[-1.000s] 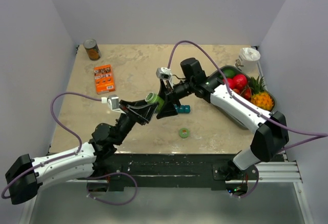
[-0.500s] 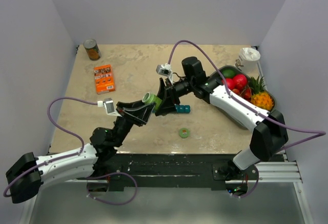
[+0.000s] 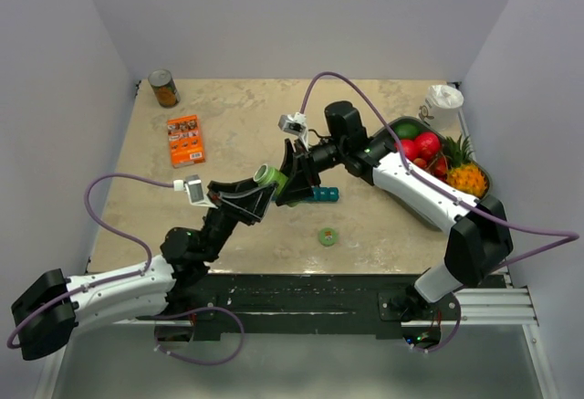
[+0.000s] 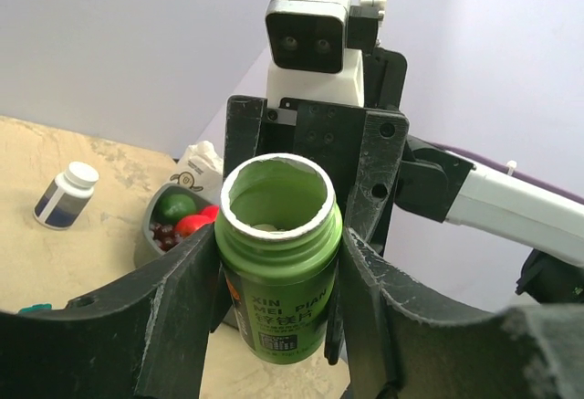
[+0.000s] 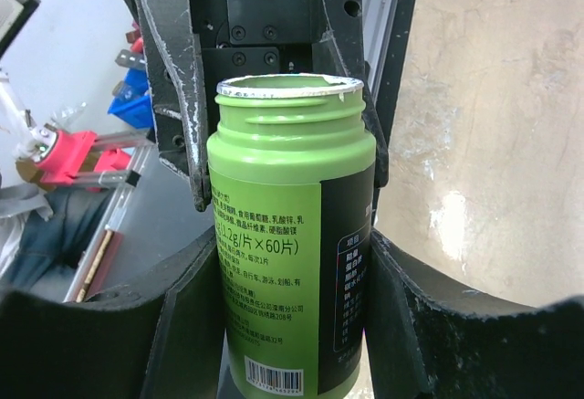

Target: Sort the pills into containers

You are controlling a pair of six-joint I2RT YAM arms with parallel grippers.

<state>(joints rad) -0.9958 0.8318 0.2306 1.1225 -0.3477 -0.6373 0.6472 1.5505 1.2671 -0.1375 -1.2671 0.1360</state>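
Note:
An uncapped green pill bottle (image 3: 270,176) hangs above the middle of the table, held between both arms. My left gripper (image 4: 281,246) is shut on its body from one side, mouth facing that camera, and a pale pill (image 4: 264,227) shows inside. From the opposite side my right gripper (image 5: 292,235) has both fingers pressed against the bottle's label. The teal pill organiser (image 3: 324,194) lies on the table just right of and below the bottle, partly hidden by the right gripper (image 3: 292,183). Below it on the table lies the bottle's green cap (image 3: 328,236).
A grey fruit tray (image 3: 484,183) stands at the right edge with a white cup (image 3: 445,99) behind it. A small dark bottle with a white cap (image 4: 64,195) stands near the tray. An orange box (image 3: 185,139) and a tin can (image 3: 164,89) are at the back left.
The right gripper's jaws have closed in onto the green bottle. The left arm shifted slightly and still holds the bottle in the same place.

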